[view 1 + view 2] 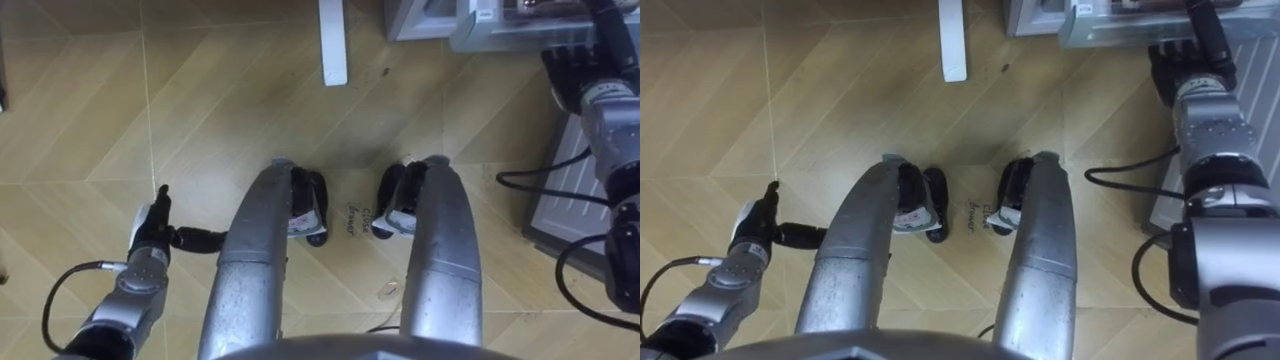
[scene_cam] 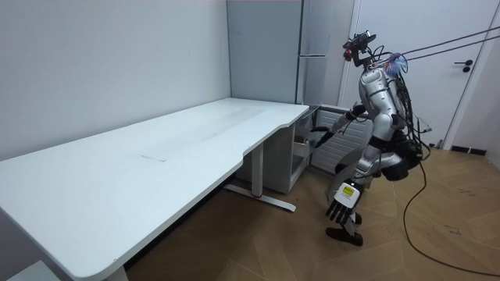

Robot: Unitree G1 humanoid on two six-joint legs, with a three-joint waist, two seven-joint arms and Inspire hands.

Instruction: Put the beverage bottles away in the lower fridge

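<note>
A long white desk (image 2: 156,148) stands at the room view's left on a herringbone wood floor (image 1: 80,100). The left hand (image 1: 148,238) hangs low by the leg, loosely spread, holding nothing. The right hand (image 1: 572,70) reaches to the open lower fridge (image 1: 470,30); its grip is open, and it holds nothing.

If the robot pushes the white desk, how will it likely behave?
The desk probably feels heavy and stiff: its top is large. It would likely slide, not tip, since long flat feet rest on smooth floor.
</note>
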